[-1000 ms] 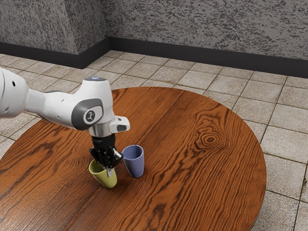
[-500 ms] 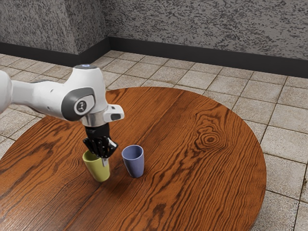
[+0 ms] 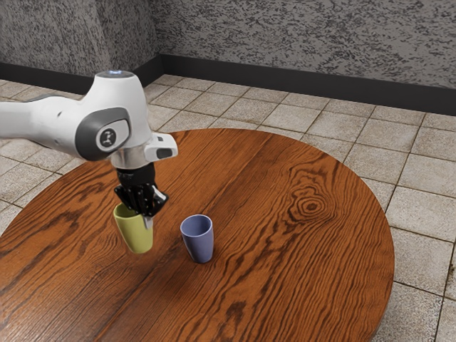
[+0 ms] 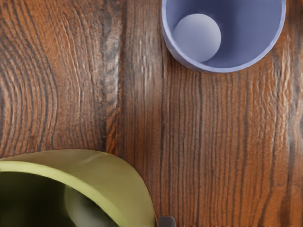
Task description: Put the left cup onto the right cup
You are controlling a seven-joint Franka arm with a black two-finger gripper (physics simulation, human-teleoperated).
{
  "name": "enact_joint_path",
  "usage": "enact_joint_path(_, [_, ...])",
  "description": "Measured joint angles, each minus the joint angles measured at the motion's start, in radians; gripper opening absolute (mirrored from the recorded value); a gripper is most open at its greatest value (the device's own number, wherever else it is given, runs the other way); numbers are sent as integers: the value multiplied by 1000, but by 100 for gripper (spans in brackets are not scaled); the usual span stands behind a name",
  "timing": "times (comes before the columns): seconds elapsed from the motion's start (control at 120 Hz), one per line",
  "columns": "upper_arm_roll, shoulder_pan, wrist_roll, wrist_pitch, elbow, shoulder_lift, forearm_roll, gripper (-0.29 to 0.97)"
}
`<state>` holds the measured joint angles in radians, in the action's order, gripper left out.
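Lifted off the round wooden counter (image 3: 299, 235) within the last second, the yellow-green plastic cup (image 3: 133, 231) now hangs slightly tilted from the black two-finger end effector (image 3: 144, 217). It has also drifted a little further from the lavender-blue plastic cup (image 3: 197, 239), toward the exterior view's left. The end effector is pinching the yellow-green cup's rim wall, one finger apparently inside and one outside. The lavender-blue cup stands upright where it was, untouched. To my eye the pick-up is done and the carry is what remains: the held cup must rise higher than the lavender-blue cup's rim and come across above it. From the wrist camera, the lavender-blue cup (image 4: 222, 33) shows its open mouth and pale floor. It is well apart from the blurred yellow-green rim (image 4: 94, 179) under the hand, with bare counter (image 4: 189, 142) between them. The inner finger is hidden by the cup wall, so how deep the grip goes is hard to judge. Both cups are cut off at the wrist picture's edges.
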<state>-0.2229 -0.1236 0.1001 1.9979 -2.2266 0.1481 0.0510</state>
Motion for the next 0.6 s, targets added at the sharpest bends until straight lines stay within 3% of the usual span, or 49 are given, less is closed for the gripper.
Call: enact_joint_path(0.6, [-104,-18,30,-111,147,28,-38,-11])
